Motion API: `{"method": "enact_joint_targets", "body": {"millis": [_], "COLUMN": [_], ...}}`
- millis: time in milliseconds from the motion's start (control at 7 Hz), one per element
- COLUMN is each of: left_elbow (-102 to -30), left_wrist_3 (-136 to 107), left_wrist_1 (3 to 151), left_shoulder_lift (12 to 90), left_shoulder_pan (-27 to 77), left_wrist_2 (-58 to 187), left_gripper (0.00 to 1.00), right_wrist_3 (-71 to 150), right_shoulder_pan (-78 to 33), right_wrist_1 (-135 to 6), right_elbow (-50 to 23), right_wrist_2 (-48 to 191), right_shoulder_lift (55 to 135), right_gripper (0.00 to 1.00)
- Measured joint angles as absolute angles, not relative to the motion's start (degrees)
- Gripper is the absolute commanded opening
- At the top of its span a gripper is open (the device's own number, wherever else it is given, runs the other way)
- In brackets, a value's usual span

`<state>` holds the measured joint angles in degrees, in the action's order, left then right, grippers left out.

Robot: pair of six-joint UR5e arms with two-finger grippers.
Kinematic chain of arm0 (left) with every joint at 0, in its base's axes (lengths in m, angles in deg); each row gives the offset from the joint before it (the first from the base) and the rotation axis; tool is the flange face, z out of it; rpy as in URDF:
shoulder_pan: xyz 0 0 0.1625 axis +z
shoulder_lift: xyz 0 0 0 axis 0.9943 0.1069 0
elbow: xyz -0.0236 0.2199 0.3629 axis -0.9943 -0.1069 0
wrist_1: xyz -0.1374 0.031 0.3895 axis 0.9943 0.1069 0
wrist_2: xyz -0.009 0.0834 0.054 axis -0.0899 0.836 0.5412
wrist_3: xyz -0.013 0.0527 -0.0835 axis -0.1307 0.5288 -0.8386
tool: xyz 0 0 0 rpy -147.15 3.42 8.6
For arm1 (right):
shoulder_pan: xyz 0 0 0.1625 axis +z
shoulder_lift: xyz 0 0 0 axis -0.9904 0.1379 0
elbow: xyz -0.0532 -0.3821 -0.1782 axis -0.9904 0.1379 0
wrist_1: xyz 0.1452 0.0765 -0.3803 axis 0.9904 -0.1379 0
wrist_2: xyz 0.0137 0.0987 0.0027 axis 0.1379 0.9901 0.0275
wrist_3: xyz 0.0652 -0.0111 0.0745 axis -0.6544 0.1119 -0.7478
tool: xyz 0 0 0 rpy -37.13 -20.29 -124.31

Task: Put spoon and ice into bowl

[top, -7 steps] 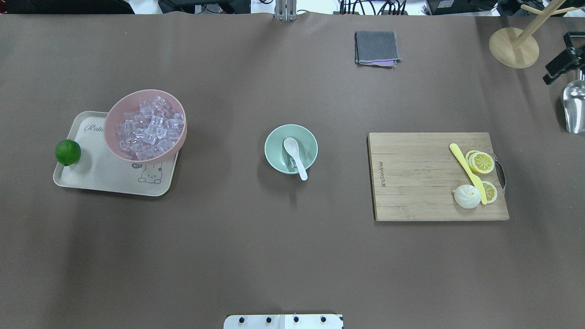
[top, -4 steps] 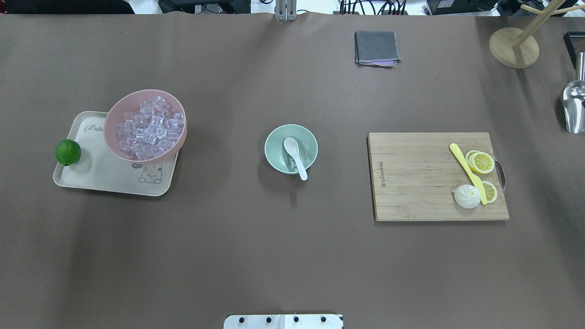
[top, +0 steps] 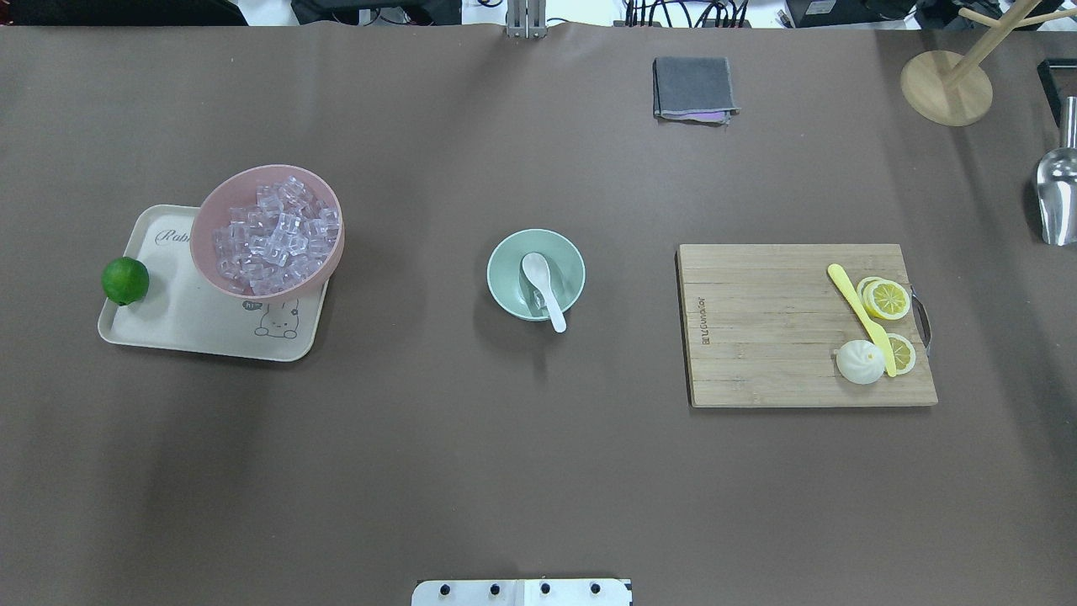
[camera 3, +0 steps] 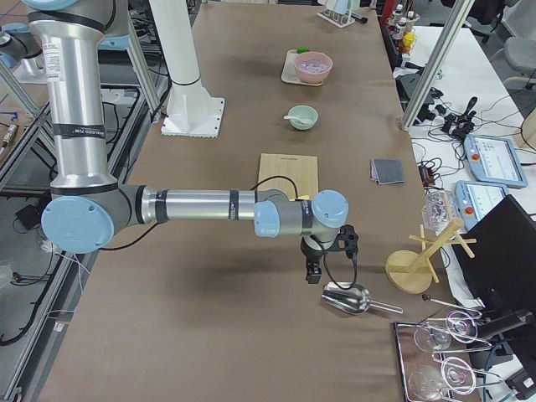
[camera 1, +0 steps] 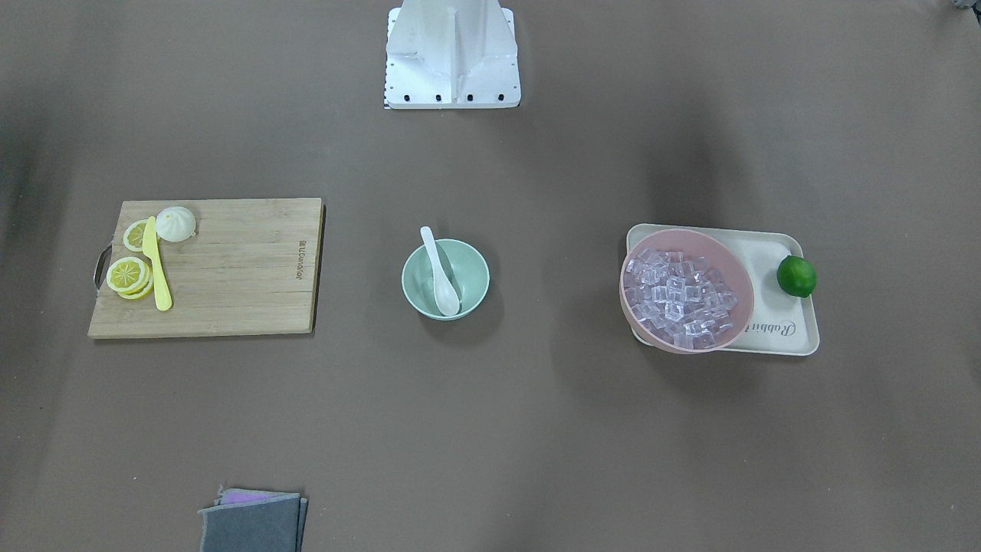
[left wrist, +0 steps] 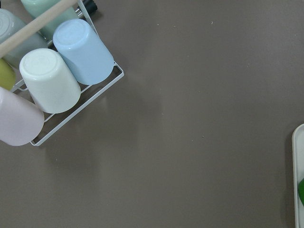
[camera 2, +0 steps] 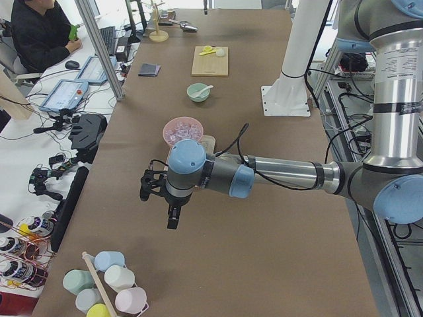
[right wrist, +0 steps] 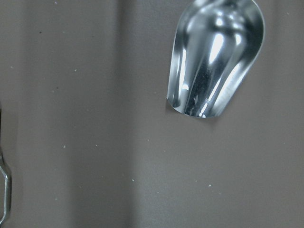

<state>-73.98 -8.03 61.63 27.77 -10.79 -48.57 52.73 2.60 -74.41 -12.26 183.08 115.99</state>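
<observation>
The white spoon lies in the mint-green bowl at the table's middle, its handle over the near rim; a small clear piece seems to lie beside its scoop. Both also show in the front view, spoon in bowl. The ice is heaped in a pink bowl at the left. My left gripper hangs over bare table far left of the tray; I cannot tell its state. My right gripper hangs beside a metal scoop; I cannot tell its state.
The pink bowl sits on a cream tray with a lime. A cutting board with a yellow knife, lemon slices and a bun lies right. A grey cloth, a wooden stand and a cup rack stand at the edges.
The right gripper's dark body, at the overhead view's right edge a second ago, has moved out of that view. Bowl, spoon and ice have not moved.
</observation>
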Motion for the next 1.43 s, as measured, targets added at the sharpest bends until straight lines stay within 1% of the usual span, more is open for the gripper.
{"method": "enact_joint_targets", "body": {"millis": [286,429,1429], "left_elbow": [-74.0,-74.1,-74.4], "left_wrist_3": [-8.1,-8.1,-8.2], "left_wrist_1": [61.5,61.5,62.0], "left_shoulder_lift": [27.9,27.8,26.1], "left_shoulder_pan": [-10.7,-10.8,-10.1], "left_wrist_2": [-48.6,-48.7,-49.9], "left_gripper": [0.98,0.98,0.98], "right_wrist_3": [52.5,52.8,54.0], "right_shoulder_pan": [5.6,6.5,7.0], "right_wrist_1": [-75.0,-75.8,-78.2], "right_elbow": [-18.3,-19.7,-20.3], "right_wrist_2": [183.3,183.4,183.5], "right_shoulder_lift": [121.2,122.4,123.3], "right_gripper": [1.00,1.00,1.00]}}
